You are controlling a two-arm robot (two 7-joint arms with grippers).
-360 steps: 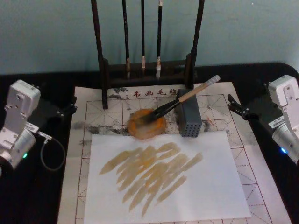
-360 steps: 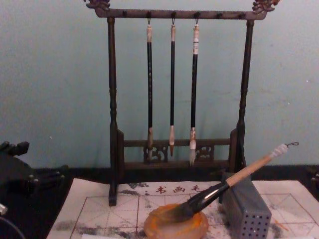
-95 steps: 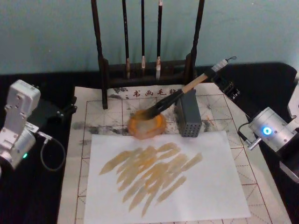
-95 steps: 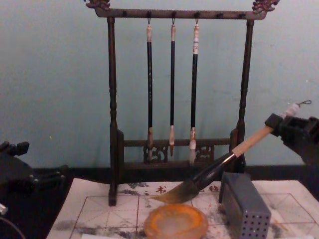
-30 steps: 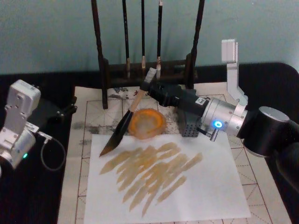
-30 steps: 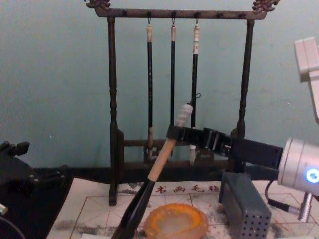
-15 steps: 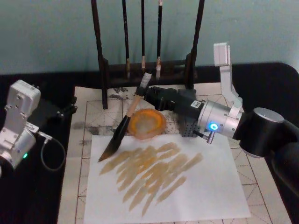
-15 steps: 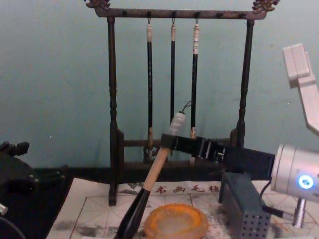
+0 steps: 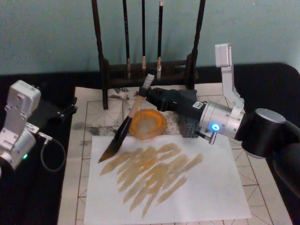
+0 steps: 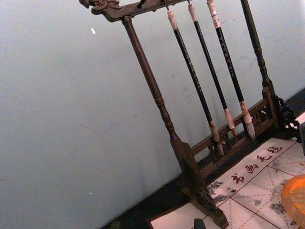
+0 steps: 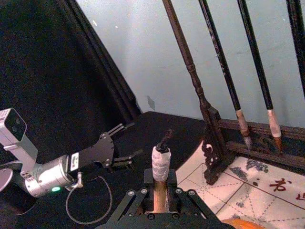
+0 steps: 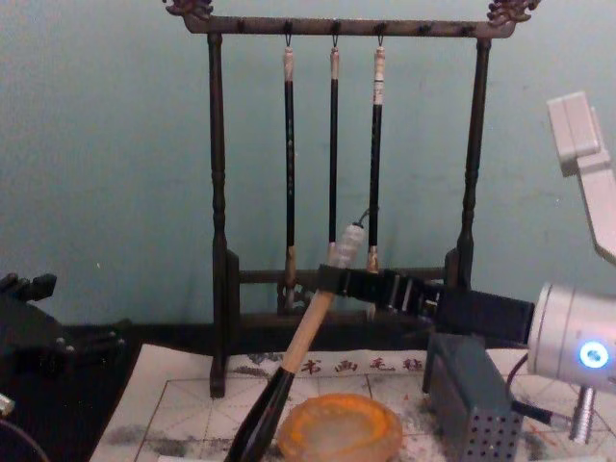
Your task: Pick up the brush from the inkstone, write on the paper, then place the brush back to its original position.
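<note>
We hold the brush (image 9: 125, 124) near its cap, our right gripper (image 9: 144, 96) clamped on it. The tip hangs low at the white sheet's (image 9: 211, 187) corner, beside the inkstone (image 9: 147, 124). Gripped so high, it may pivot or drag the sheet. Our left gripper (image 9: 73, 105) sits parked, jaws apart.

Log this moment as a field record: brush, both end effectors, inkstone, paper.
brush: tilted, tip down at the plain top sheet's far left corner; contact unclear
right end effector: shut on brush near its end cap
left end effector: parked left of the gridded practice sheet
inkstone: no brush on it; brush's dark section alongside
plain top sheet: amber strokes, lying on gridded practice sheet
</note>
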